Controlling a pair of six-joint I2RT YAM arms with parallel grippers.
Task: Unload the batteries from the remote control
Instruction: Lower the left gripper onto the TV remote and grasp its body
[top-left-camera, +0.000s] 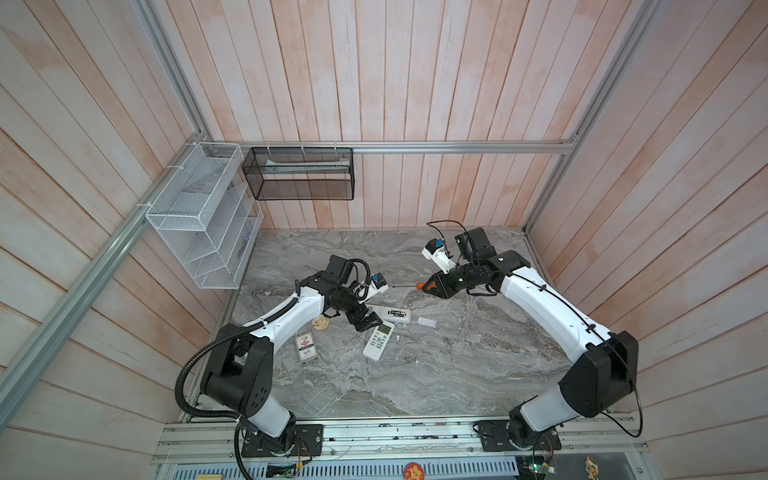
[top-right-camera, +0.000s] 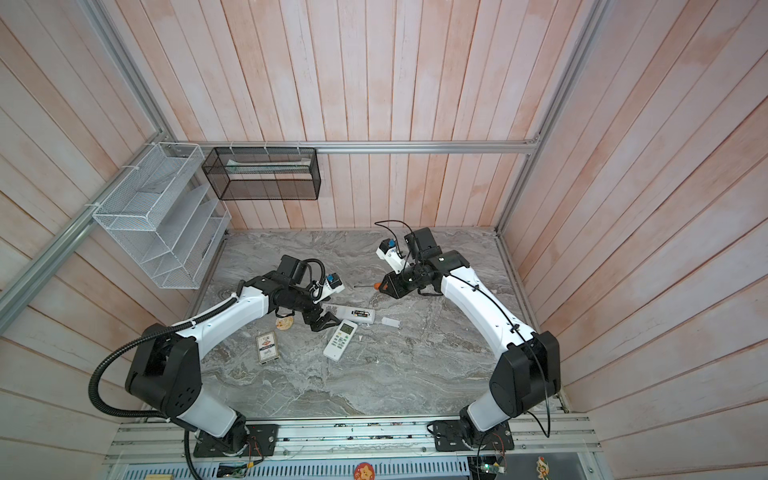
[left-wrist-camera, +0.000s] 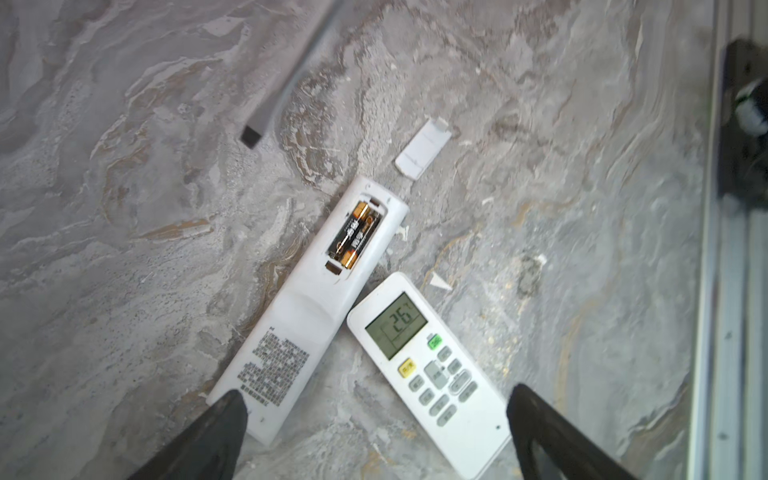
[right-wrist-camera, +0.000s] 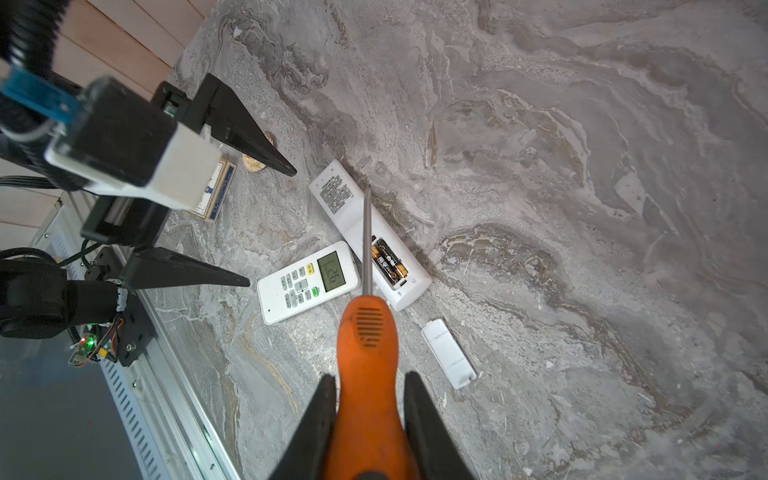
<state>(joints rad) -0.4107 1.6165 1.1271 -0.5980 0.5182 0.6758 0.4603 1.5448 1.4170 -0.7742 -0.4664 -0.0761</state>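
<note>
A white remote control (left-wrist-camera: 307, 299) lies face down on the marble table, its battery bay uncovered. Two dark batteries (left-wrist-camera: 353, 235) with gold ends sit side by side in that bay, also visible in the right wrist view (right-wrist-camera: 388, 262). My left gripper (left-wrist-camera: 376, 392) hangs open just above the remote's label end, with nothing between its fingers. My right gripper (right-wrist-camera: 370, 377) is shut on the orange screwdriver handle (right-wrist-camera: 368, 332). Its shaft points over the remote (right-wrist-camera: 370, 232). In both top views the remote (top-left-camera: 390, 314) (top-right-camera: 353, 313) lies right of the left gripper (top-left-camera: 365, 322).
A second white remote (left-wrist-camera: 432, 374) with a lit display lies face up, touching the first. A small white cover (right-wrist-camera: 449, 353) rests on the table nearby. A card box (top-left-camera: 306, 348) and a round tan disc (top-left-camera: 321, 323) lie beside the left arm. Wire baskets (top-left-camera: 199, 216) hang on the wall.
</note>
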